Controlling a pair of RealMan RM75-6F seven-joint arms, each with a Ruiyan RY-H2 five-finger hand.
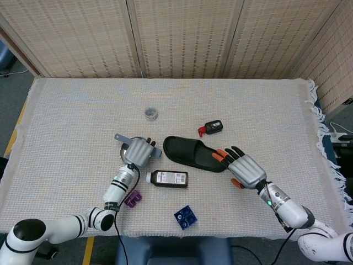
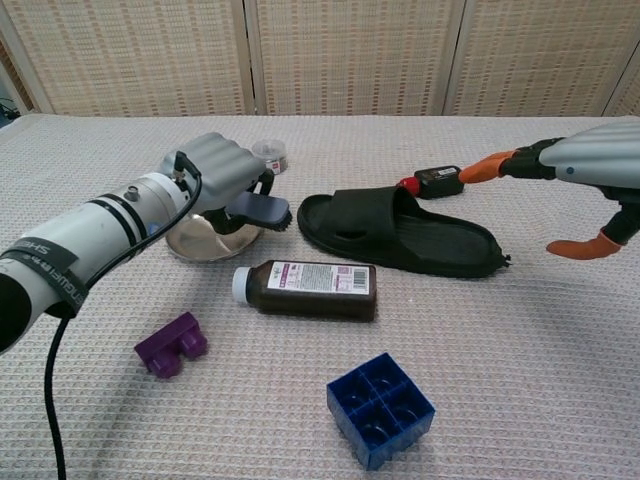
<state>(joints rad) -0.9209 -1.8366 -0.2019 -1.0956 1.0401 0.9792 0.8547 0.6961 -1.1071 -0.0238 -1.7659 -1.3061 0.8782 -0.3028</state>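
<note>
- The left robot hand [image 2: 215, 172] grips a grey brush [image 2: 262, 208], fingers curled round its handle, holding it over the steel dish [image 2: 205, 240]; in the head view the handle end sticks out to the left of the fist [image 1: 139, 150].
- A purple block [image 2: 171, 344] lies on the bench [image 2: 90, 160] below the left forearm, well apart from the dish.
- A small clear jar [image 2: 270, 155] stands behind the left robot hand, further back on the bench.
- A brown bottle [image 2: 308, 289] lies on its side just in front of the dish and the slipper, cap pointing left.
- A blue grid block [image 2: 380, 408] sits near the front edge, apart from the bottle.
- The black slipper [image 2: 400, 232] lies flat in the middle, between the two hands, touching neither.
- A black and red device [image 2: 432, 181] lies just behind the slipper.
- The right robot hand [image 1: 246, 169] hovers beside the slipper's right end, fingers spread wide and holding nothing; orange fingertips [image 2: 488, 166] point toward the device.
</note>
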